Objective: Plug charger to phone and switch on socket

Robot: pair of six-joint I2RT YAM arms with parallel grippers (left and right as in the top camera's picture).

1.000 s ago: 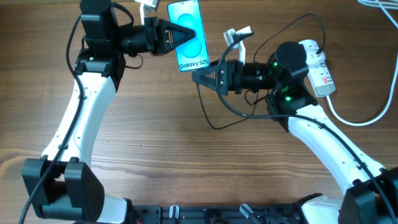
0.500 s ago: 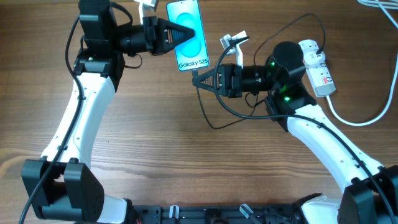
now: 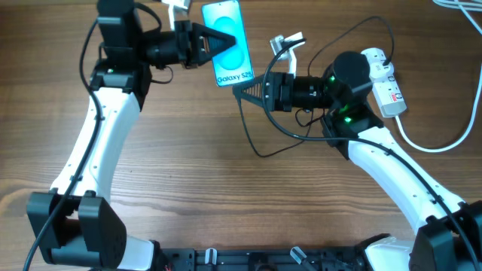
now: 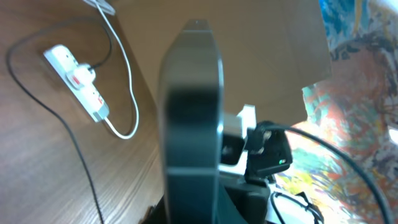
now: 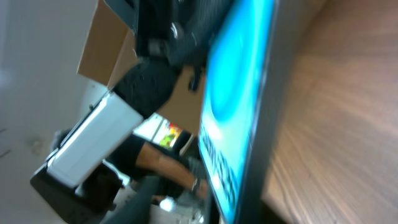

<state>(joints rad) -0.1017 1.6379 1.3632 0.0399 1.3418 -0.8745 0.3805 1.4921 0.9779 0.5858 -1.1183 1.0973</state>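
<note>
My left gripper (image 3: pixel 205 43) is shut on the phone (image 3: pixel 230 38) and holds it up at the back of the table, with the turquoise screen facing up and the white "Galaxy" strip toward me. In the left wrist view the phone (image 4: pixel 191 112) is edge-on. My right gripper (image 3: pixel 241 92) is just below the phone's strip end, partly open at the charger (image 3: pixel 256 147), whose thin black cable loops down and back to the socket (image 3: pixel 385 81). The plug tip is hidden. The right wrist view is crossed by the phone screen (image 5: pixel 239 93).
The socket's thick white cord (image 3: pixel 433 147) curves to the right table edge. The socket (image 4: pixel 78 78) and its white cord (image 4: pixel 127 93) also show in the left wrist view. The black cable lies slack on the wood between the arms.
My right gripper dipped slightly left and down under the phone's strip end, then came back right. The left gripper and the phone held still.
</note>
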